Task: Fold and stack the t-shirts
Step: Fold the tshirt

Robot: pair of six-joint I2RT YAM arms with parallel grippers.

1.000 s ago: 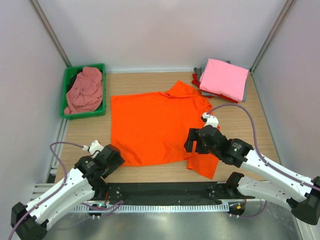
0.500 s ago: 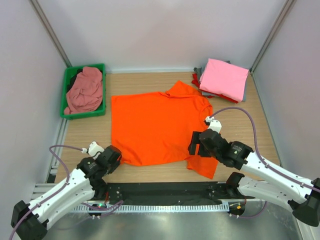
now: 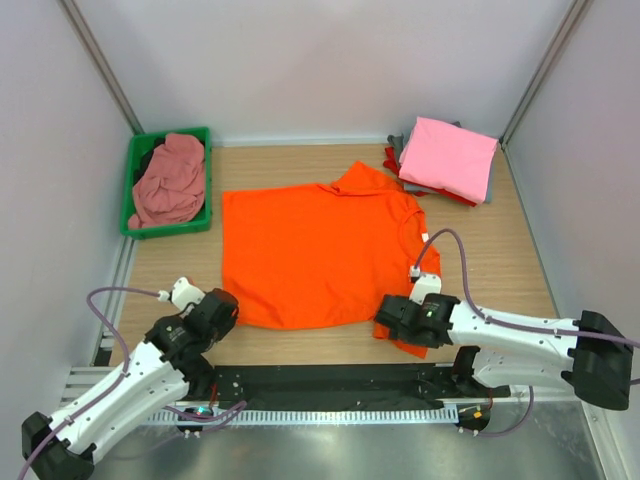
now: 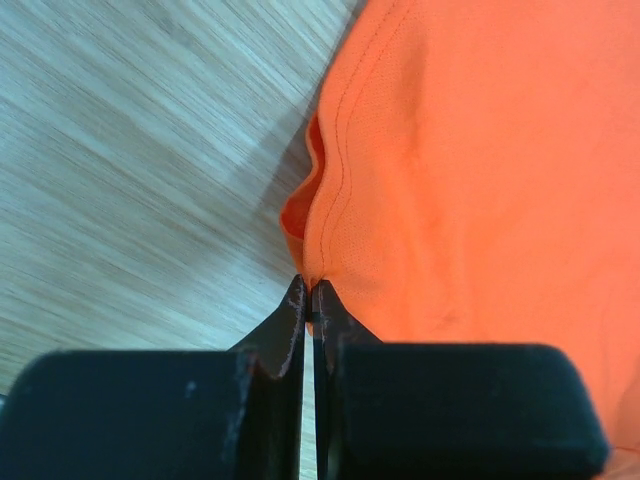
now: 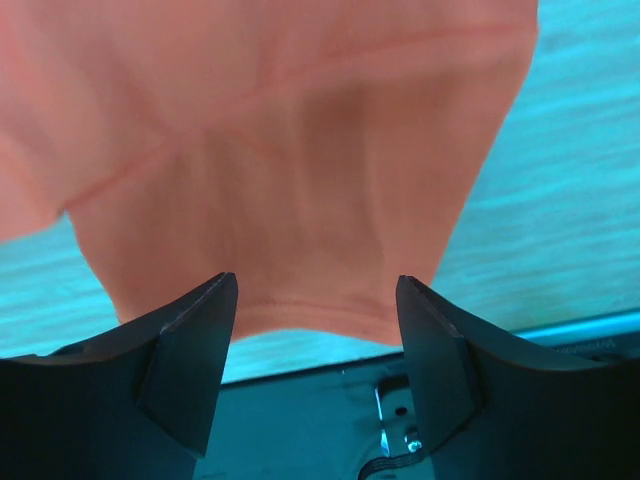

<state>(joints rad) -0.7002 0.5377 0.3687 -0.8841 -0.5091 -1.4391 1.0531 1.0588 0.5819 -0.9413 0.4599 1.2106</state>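
Top view: I see the orange shirt spread flat across the middle of the table. My left gripper sits at its near-left hem corner. The right gripper has dropped lower, onto the near sleeve.

Left wrist: the jaws, apart a second ago, now pinch the puckered hem.

Right wrist: the jaws stand apart, straddling the sleeve's edge.

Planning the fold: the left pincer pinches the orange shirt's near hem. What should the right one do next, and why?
Probably close the right pincer on the sleeve. Its jaws stand open astride the sleeve's edge, while the left pincer is shut on the shirt hem, so both could then lift together.
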